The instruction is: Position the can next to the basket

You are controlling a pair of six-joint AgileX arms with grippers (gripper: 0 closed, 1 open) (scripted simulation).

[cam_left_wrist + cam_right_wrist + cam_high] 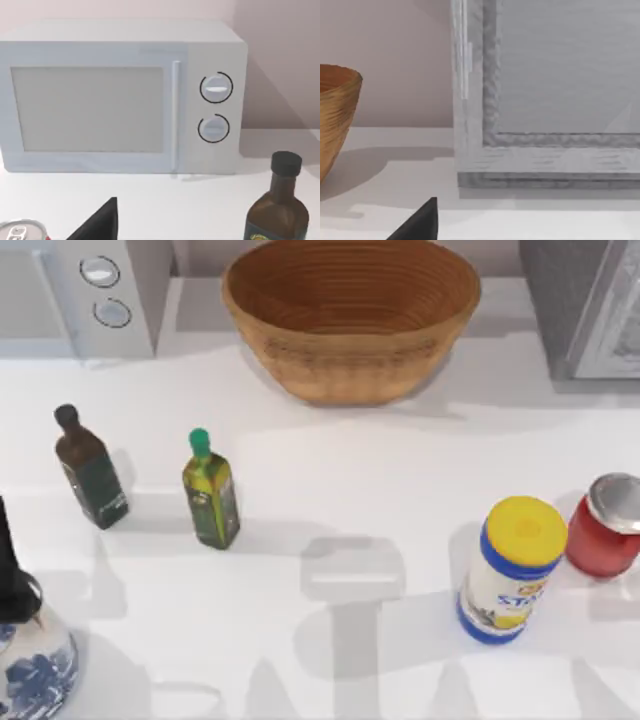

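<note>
The basket, a wide tan woven bowl, stands at the back middle of the table; its side also appears in the right wrist view. The can's silver top peeks in at the edge of the left wrist view, in front of the microwave and close to a dark fingertip of my left gripper. Its body is cut off by the frame. In the right wrist view a dark fingertip of my right gripper hangs above the table near the grey appliance.
A white microwave sits back left, a grey appliance back right. A dark bottle and an oil bottle stand left. A yellow-lidded canister and a red jar stand right. A blue-patterned vessel is front left.
</note>
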